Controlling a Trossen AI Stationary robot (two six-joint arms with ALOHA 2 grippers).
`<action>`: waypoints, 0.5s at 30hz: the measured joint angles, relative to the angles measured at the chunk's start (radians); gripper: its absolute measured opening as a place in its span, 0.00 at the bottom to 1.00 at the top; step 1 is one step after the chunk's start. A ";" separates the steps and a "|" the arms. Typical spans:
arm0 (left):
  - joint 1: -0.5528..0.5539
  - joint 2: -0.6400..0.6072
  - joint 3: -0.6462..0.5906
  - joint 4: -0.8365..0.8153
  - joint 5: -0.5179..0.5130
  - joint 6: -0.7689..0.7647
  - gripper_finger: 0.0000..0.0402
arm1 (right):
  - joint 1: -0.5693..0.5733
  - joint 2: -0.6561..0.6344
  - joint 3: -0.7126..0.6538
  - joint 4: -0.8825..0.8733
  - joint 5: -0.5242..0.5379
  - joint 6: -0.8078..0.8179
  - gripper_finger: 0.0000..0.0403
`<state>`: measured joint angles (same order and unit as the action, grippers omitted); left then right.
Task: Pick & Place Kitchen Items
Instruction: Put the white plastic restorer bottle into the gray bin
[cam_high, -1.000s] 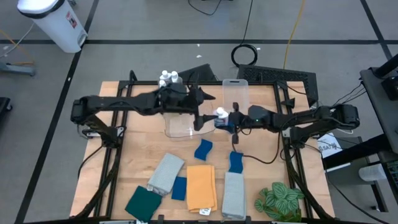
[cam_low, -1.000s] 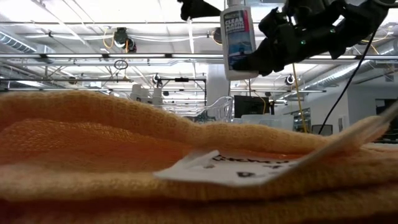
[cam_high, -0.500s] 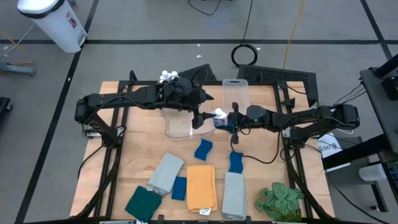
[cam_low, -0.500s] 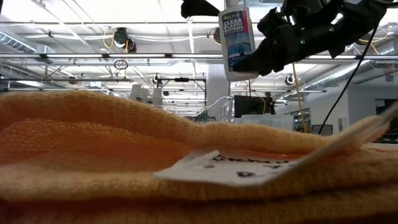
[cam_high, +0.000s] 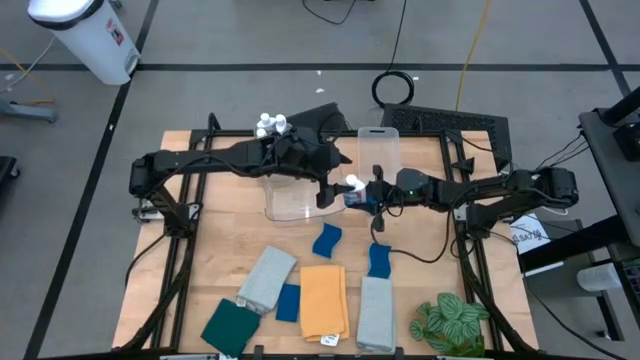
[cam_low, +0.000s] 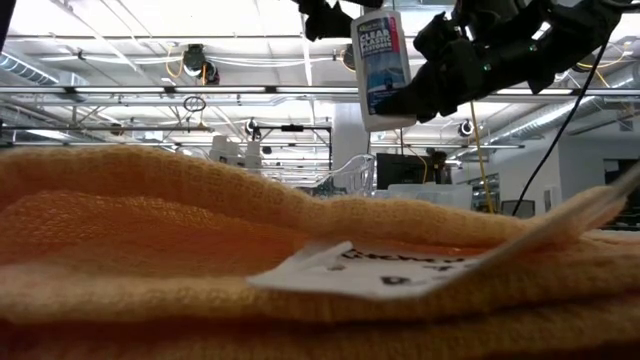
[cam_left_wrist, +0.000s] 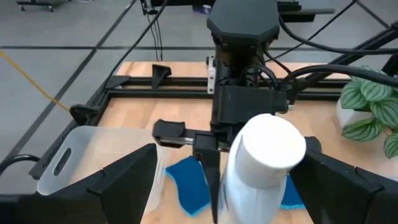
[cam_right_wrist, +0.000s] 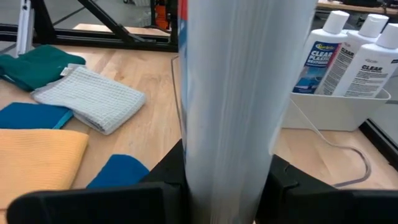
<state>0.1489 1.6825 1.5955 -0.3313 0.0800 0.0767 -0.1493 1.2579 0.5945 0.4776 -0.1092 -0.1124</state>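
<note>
A white bottle (cam_high: 353, 184) is being held upright above the table's middle, clamped low on its body by the right gripper (cam_high: 362, 196), so the cap is being left free. The left gripper (cam_high: 327, 192) is being positioned beside it with fingers spread and empty, apparently for a handover. Three more bottles (cam_high: 270, 123) are being kept in a bin at the far edge.

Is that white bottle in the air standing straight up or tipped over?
Upright. The white bottle hangs with its label reading level, clamped in the right pincer above the table.
</note>
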 joint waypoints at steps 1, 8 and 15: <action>0.001 0.000 0.000 0.006 0.002 -0.003 0.88 | 0.000 0.000 0.000 0.002 0.000 0.000 0.21; 0.002 0.000 0.000 0.014 0.031 0.009 0.88 | 0.000 0.000 0.000 -0.005 -0.001 -0.005 0.21; -0.015 0.000 0.000 0.011 0.033 0.046 0.75 | 0.000 0.000 0.000 -0.004 -0.001 -0.005 0.21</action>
<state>0.1341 1.6821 1.5955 -0.3206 0.1132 0.1226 -0.1493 1.2575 0.5945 0.4732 -0.1104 -0.1177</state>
